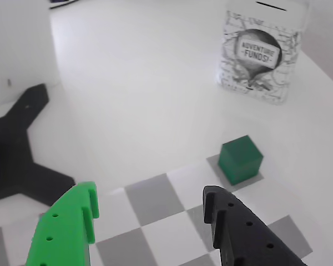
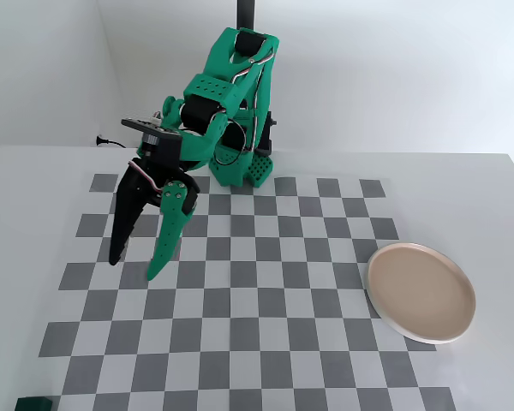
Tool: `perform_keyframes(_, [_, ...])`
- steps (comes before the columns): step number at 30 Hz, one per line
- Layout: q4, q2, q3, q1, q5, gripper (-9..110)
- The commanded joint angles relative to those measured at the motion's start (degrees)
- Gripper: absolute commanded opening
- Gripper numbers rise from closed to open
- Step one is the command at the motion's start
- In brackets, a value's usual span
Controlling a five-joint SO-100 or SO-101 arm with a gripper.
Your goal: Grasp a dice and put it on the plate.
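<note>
The dice (image 2: 34, 403) is a small dark green cube on the checkerboard's front left corner in the fixed view. In the wrist view the dice (image 1: 241, 159) sits on a grey corner square, ahead and to the right of the jaws. My gripper (image 2: 135, 265) hangs over the left part of the board, well behind the dice, open and empty. In the wrist view my gripper (image 1: 150, 194) shows a green finger on the left and a black finger on the right, wide apart. The pale beige plate (image 2: 421, 291) lies at the board's right edge, far from the gripper, and is out of the wrist view.
The arm's green base (image 2: 240, 163) stands at the back of the checkerboard mat (image 2: 257, 342). In the wrist view a clear "Adventure Funds" box (image 1: 258, 52) stands on the white table beyond the dice, and a black stand foot (image 1: 16, 160) lies at the left.
</note>
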Motion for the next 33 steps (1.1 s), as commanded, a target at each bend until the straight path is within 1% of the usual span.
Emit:
perform_keyframes(1, [-1.8,-5.8,-12.0,3.8,0.4,16])
perform_keyframes(7, [-4.0,-16.0,-17.9,7.1,0.5,17])
perform_keyframes(15, [-6.2,-29.3,-26.7,8.9,1.2,17])
perform_keyframes(24, [-6.8,-39.3,-35.2,10.8,2.8,17])
perform_keyframes(33, [-3.2,-53.5,-52.6,9.8,4.7,17])
